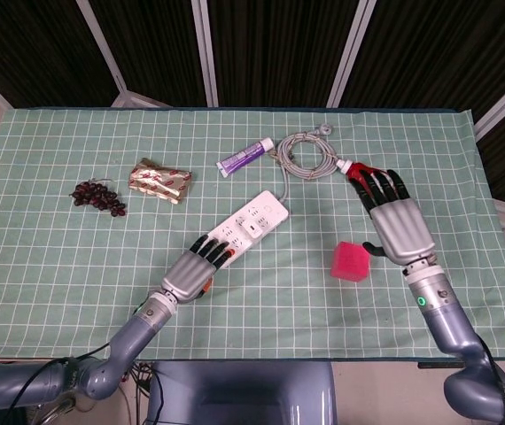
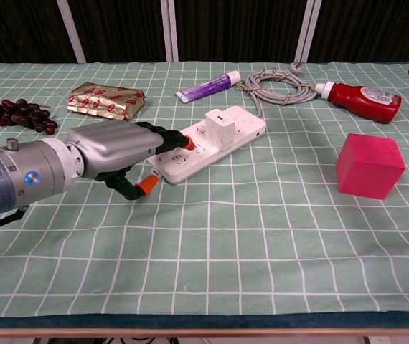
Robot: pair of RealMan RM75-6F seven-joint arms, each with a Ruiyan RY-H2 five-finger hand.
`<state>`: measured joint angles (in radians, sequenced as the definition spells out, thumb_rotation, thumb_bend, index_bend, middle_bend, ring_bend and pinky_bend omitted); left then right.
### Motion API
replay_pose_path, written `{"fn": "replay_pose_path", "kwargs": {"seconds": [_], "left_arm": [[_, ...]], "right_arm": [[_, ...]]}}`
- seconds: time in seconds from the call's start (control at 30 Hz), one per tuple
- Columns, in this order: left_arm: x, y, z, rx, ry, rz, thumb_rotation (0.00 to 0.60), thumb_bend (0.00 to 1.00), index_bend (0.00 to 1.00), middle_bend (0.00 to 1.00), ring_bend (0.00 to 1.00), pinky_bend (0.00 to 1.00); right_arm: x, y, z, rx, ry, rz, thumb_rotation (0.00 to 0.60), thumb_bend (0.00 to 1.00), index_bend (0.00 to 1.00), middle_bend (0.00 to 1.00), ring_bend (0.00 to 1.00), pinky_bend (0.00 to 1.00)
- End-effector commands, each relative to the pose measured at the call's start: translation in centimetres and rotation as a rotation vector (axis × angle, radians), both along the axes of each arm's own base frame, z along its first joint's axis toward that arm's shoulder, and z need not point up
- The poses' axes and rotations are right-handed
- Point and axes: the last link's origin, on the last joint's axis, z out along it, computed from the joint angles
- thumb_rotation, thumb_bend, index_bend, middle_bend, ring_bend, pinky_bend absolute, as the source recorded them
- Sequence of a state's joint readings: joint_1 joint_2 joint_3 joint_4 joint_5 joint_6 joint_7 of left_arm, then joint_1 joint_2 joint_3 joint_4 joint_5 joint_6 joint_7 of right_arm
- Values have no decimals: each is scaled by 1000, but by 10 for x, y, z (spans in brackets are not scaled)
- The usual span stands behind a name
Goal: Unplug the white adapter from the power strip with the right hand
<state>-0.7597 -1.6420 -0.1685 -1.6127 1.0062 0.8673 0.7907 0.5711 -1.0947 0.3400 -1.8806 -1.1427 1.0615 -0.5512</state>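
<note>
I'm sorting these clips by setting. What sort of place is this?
Probably a robot test bench, not a home: a table with a green grid cloth, dark curtain panels behind, and unrelated items laid out, such as a power strip, grapes and a pink cube.

Lighting even and bright, diffuse from overhead in both views. Shadows soft and short: faint one under the pink cube [image 2: 370,165], toward 6 o'clock. Green checked cloth [image 1: 75,257] evenly lit, no hot spots. Small specular highlights on the left hand [image 2: 115,147] metal back, and mild sheen on the foil packet [image 2: 106,101]. Background beyond the table at 12 o'clock dark. Focus sharp throughout; no motion blur. Slight perspective stretch of grid lines near chest-view lower edge.
</note>
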Motion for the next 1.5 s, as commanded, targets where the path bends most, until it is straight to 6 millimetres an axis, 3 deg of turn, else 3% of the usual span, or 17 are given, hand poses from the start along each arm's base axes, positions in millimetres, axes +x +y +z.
{"fn": "replay_pose_path", "kwargs": {"seconds": [0.03,0.27,0.57,0.7,1.03,1.5], "left_arm": [[0,0,-2,-2,0,4,600,587,38,0,0,43],[-2,0,-3,-4,-10,14,600,588,46,0,0,45],[-8,1,-8,-13,-3,29,600,588,55,0,0,54],[-11,0,-9,-15,-7,39,600,587,57,0,0,54],[-17,-2,-11,-24,-14,49,600,587,74,19,0,69],[-24,0,-16,-38,-1,50,600,587,75,20,0,69]], "right_arm": [[26,-9,-17,54,20,39,600,169,0,0,0,0],[53,-25,-48,108,7,35,600,169,0,0,0,0],[56,-33,-78,159,1,-9,600,170,0,0,0,1],[61,-31,-91,187,-16,8,600,170,0,6,15,85],[67,-38,-123,258,-40,87,600,169,198,179,181,244],[70,-53,-160,332,-67,130,600,168,273,229,213,270]]}}
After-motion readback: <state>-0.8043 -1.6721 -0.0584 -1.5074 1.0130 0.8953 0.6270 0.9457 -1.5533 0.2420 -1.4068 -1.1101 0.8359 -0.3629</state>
